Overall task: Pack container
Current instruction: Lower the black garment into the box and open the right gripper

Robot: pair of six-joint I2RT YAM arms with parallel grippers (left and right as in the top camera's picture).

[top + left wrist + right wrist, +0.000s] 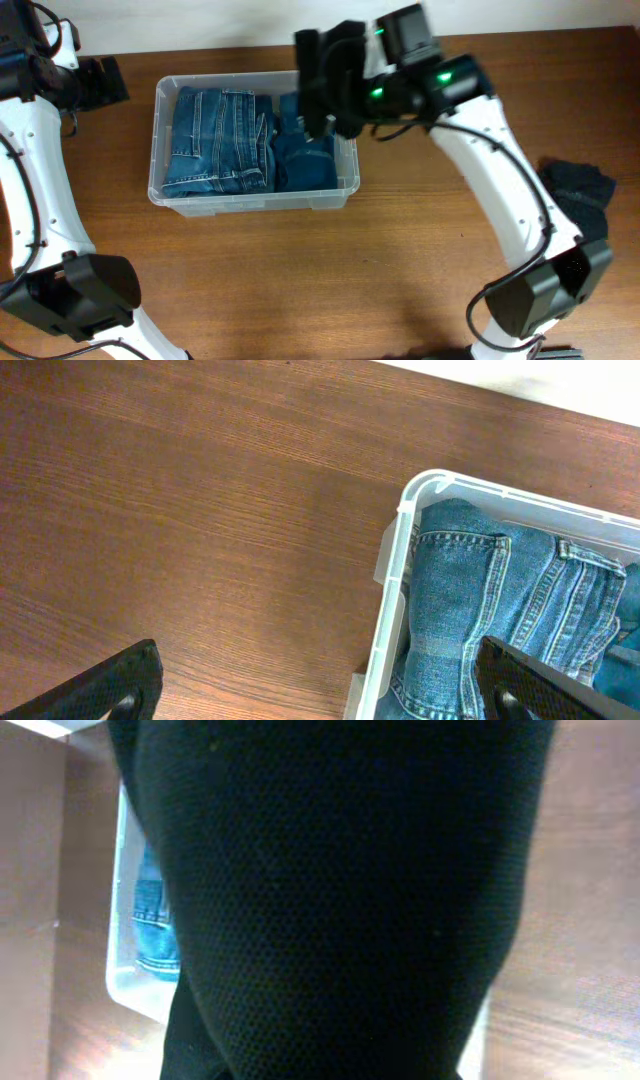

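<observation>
The container (254, 203) is a clear plastic bin at the back middle of the table. It holds folded light blue jeans (220, 140) on the left and darker blue jeans (305, 162) on the right. My right gripper (335, 85) hangs over the bin's right end, shut on a black mesh garment (325, 70). That garment (340, 900) fills the right wrist view and hides the fingers. My left gripper (100, 82) is open and empty just left of the bin; its fingers (320, 690) are clear of the bin's corner rim (395, 590).
A dark crumpled garment (580, 190) lies on the wooden table at the right, beside my right arm. The white wall edge runs along the back of the table.
</observation>
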